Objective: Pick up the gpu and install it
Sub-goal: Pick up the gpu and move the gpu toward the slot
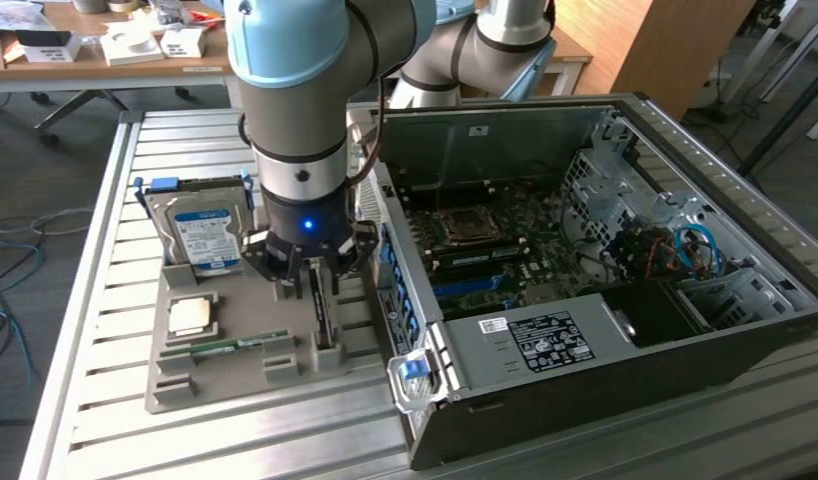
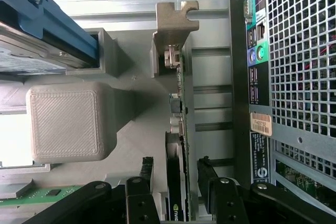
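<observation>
A: Where does the gpu [image 1: 322, 325] lie from the jaws?

B: Straight below and between them. It stands on edge in a slot of the gray tray [image 1: 236, 385], on the tray's 3 o'clock side in the exterior view, nearest the computer case [image 1: 609, 410]. The gripper [image 1: 310, 285] is lowered over it.

A: Clamped on it?

B: I judge not. In the wrist view the gripper [image 2: 176, 174] straddles the gpu [image 2: 177, 156], jaws spread. One of the fingers [image 2: 144, 182] stands off each face, with a sliver of gap on both sides.

A: Long axis?

B: On the exterior view's clock face it runs 12 to 6, parallel to the case's rear port panel [image 2: 252, 56]. The jaws would close across it, 9 to 3. The metal bracket [image 2: 176, 22] is at the end away from the fingers, toward the hard drive's end of the tray.

A: What else does the tray hold?

B: A hard drive [image 1: 206, 235] with a blue label at the 12 o'clock end. A processor chip [image 1: 192, 318] sits near the middle. A green memory stick [image 1: 229, 346] lies toward 6, well apart from the gpu.

A: And the case?

B: It lies open on its side at 3 o'clock from the tray. The motherboard [image 1: 516, 230] is exposed, with the power supply [image 1: 549, 340] at its 6 o'clock end. I cannot tell which slot is free.
</observation>
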